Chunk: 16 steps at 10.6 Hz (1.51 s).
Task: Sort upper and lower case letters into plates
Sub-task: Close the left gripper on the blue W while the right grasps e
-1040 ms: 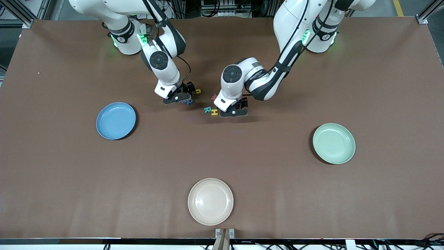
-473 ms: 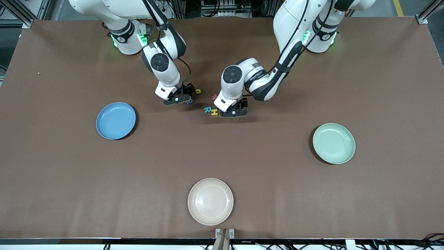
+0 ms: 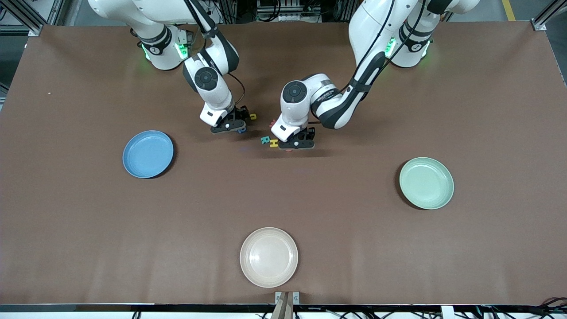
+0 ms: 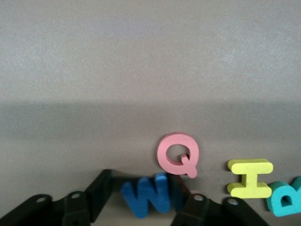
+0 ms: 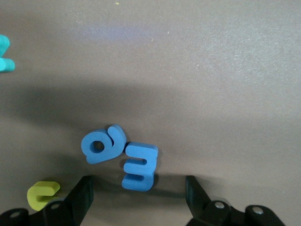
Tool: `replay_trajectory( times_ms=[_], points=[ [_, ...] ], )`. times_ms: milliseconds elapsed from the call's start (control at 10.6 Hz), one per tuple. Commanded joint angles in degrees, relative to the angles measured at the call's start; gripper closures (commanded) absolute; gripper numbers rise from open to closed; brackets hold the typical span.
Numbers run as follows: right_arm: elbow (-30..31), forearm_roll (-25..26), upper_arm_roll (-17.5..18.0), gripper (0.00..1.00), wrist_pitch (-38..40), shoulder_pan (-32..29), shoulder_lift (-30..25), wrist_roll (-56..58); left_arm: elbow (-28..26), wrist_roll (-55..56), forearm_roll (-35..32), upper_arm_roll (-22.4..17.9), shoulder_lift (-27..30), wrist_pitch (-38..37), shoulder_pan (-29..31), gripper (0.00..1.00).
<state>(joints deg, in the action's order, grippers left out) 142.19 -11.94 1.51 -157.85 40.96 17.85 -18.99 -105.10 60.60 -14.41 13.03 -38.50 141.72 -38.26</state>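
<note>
1. Brown worktop [image 3: 283, 212], matte. The letter cluster sits in the upper middle of the front view, between the two arms. The blue plate [image 3: 148, 153] is toward the right arm's end and the green plate [image 3: 426, 183] toward the left arm's; both hold nothing.
2. Left gripper [image 3: 297, 145] is down on the cluster. In its wrist view, narrow jaws bracket the blue W [image 4: 149, 197], with a dark sliver on one side, so it is not yet clamped.
3. Right gripper [image 3: 227, 128] is low, its jaws wide astride the blue three-pronged letter [image 5: 138, 167], which touches the blue round letter [image 5: 103, 143].
4. Handling, judged: thick foam-like pieces, light and slightly squashy. Pinch the outer edges with light force.
5. Both letters lie flat. The W's long axis runs jaw to jaw. The pronged letter's runs across the jaw line, so those jaws meet its short width.
</note>
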Motion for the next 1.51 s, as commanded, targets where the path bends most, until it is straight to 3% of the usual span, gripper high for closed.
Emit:
replay_trajectory(
  times_ms=[0, 284, 567, 757, 946, 1229, 1419],
  points=[
    [0.02, -0.01, -0.63, 0.23, -0.44, 1.32, 0.34, -1.31, -0.02, 2.07, -2.2, -0.38, -1.05, 0.49, -0.15, 0.78],
    [-0.33, -0.01, -1.33, 0.23, -0.35, 0.88, 0.34, -1.14, -0.02, 2.33, -1.94, -0.29, -0.97, 0.4, -0.07, 1.0],
    [-1.56, -0.01, -1.94, 0.24, -0.35, 0.71, 0.52, -1.14, -0.1, 3.29, -1.76, -0.29, 1.13, -0.65, 0.28, 1.0],
    [-2.7, -0.01, -2.12, 0.24, -0.35, 0.62, 1.39, -1.14, 0.59, 3.3, -1.5, -0.11, 4.99, -6.6, 1.34, 1.0],
    [-2.71, -0.01, -2.12, 0.44, -0.35, 0.79, 1.57, -1.22, 0.68, 3.04, -1.24, 0.5, 8.51, -9.17, 3.79, 1.0],
    [-2.71, 0.07, -2.12, 0.47, -0.35, 0.88, 1.66, -1.22, 0.68, -0.2, -1.24, 2.0, 13.17, -12.95, 8.8, 1.0],
    [-2.71, 0.07, -2.04, 0.62, -0.35, 0.88, 1.75, -1.31, 0.68, -4.94, -1.15, 1.91, 15.72, -14.88, 12.31, 1.0]
  ],
)
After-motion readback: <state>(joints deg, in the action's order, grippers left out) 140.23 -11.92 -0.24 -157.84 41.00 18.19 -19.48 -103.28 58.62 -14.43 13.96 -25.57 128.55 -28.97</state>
